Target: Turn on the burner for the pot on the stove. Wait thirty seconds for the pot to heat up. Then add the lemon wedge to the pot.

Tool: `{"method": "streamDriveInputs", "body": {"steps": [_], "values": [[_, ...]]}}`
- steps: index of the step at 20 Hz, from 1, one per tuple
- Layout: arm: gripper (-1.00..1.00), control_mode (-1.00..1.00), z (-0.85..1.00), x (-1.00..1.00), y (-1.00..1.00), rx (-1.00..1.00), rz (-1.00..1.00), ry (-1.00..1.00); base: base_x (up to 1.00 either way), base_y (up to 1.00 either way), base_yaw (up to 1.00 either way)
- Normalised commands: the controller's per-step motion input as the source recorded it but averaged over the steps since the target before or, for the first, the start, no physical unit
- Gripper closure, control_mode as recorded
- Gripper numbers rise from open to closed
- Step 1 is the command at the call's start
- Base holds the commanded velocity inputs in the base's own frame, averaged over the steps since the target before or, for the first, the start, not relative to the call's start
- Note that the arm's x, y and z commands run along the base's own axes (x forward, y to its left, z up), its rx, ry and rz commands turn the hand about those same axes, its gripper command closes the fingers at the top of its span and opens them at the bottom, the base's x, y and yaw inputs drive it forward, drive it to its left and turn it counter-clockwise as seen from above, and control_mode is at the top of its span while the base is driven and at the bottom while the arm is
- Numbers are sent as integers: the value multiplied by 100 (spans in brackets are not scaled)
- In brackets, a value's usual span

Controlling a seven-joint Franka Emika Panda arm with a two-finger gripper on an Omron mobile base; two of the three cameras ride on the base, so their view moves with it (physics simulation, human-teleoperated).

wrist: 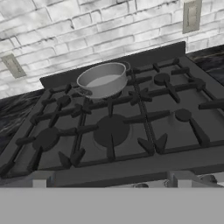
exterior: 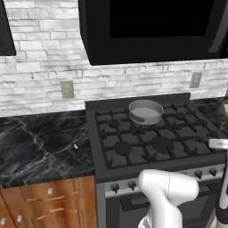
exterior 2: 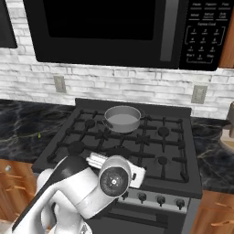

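The grey pot [exterior: 145, 111] [exterior 2: 122, 119] [wrist: 103, 79] sits on the back middle grate of the black stove [exterior: 178, 153] [exterior 2: 151, 148] [wrist: 131, 168], its pale inside empty. It hides the burner beneath it, and no blue glow shows there. A tiny yellow-green lemon wedge [exterior: 75, 146] [exterior 2: 39, 135] lies on the dark counter left of the stove. In the hand view my gripper [wrist: 113, 179] hovers over the stove's front edge. Its fingertips [wrist: 41, 178] stand far apart, open, with nothing between them. Small dark knobs [exterior: 132, 184] [exterior 2: 160, 199] line the stove front.
A black microwave [exterior: 151, 26] [exterior 2: 114, 27] hangs low over the stove. The black marble counter [exterior: 40, 142] runs left over wooden cabinets [exterior: 49, 202]. Unlit burner caps [wrist: 111, 130] lie in front of the pot. A pale vessel [exterior 2: 227, 137] stands on the right counter.
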Motion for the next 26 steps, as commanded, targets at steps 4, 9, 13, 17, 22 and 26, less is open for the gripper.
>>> {"method": "streamDriveInputs", "body": {"steps": [4,9,13,17,22,26], "values": [[-100,-100,-51,-16,-3,-6,0,-10,0,0,0],[-100,-100,-24,-35,0,0,0,-19,0,0,0],[-100,-100,-32,-5,0,0,0,-14,0,0,0],[-100,-100,-23,-18,1,0,0,-16,0,0,0],[-100,-100,-42,-3,15,-1,-5,-9,0,0,0],[-100,-100,-39,0,16,-1,-9,-5,0,0,0]]}}
